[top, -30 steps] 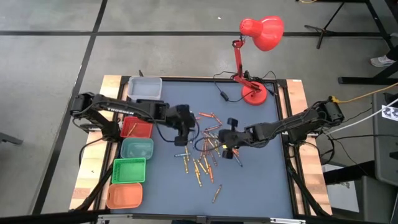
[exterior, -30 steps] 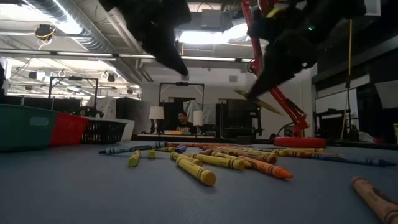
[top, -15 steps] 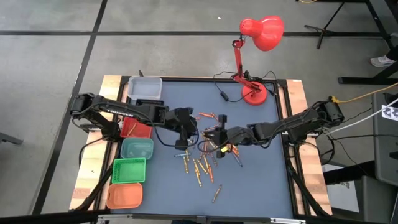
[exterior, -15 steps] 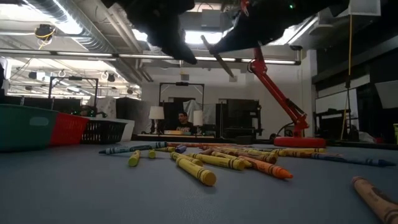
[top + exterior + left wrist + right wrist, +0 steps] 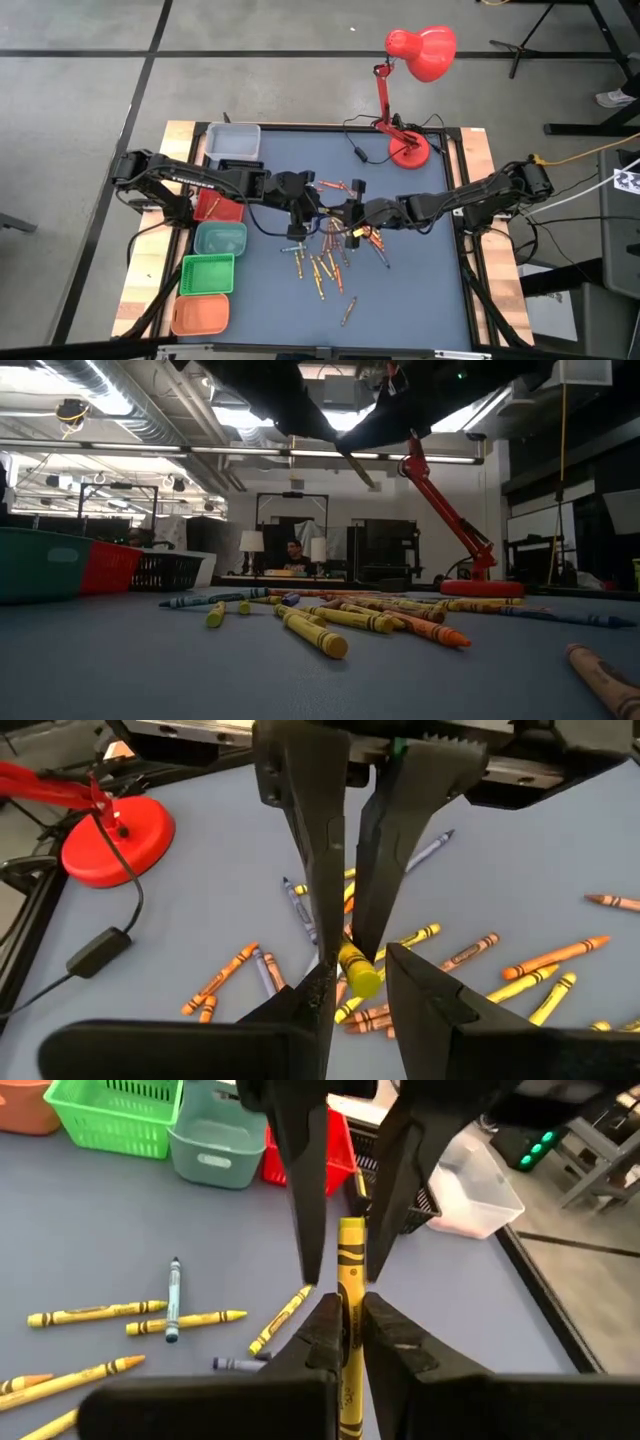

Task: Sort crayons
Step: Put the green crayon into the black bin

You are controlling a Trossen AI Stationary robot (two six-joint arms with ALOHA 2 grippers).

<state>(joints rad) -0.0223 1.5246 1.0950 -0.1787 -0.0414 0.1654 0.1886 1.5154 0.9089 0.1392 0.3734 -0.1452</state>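
Observation:
My right gripper (image 5: 348,215) is shut on a yellow crayon (image 5: 351,1260), raised above the middle of the table. My left gripper (image 5: 322,210) faces it, open. Its two fingers (image 5: 305,1200) stand on either side of the crayon's free end (image 5: 358,970). The crayon shows as a thin slanted stick in the low view (image 5: 358,465). Many more crayons (image 5: 325,262), yellow, orange and blue, lie loose on the blue-grey mat (image 5: 420,290) below. My right gripper pinches the yellow crayon's wrapped sides (image 5: 350,1315) between its two fingers. The crayon lies along the fingers, its front part sticking out past the fingertips toward the table's left. It is lifted clear of the table. My left gripper: I cannot tell whether its fingers touch the crayon's end.
Bins stand along the table's left edge: clear (image 5: 233,142), red (image 5: 218,207), teal (image 5: 220,238), green (image 5: 207,273), orange (image 5: 200,314). A red desk lamp (image 5: 405,150) with its cable (image 5: 355,155) stands at the far right. A person sits in the room beyond (image 5: 293,555).
My right gripper has carried the yellow crayon up and toward the table's left, and the crayon has turned to point at my left gripper. My left gripper has gone toward the table's right, and its fingers now stand around the crayon's free end.

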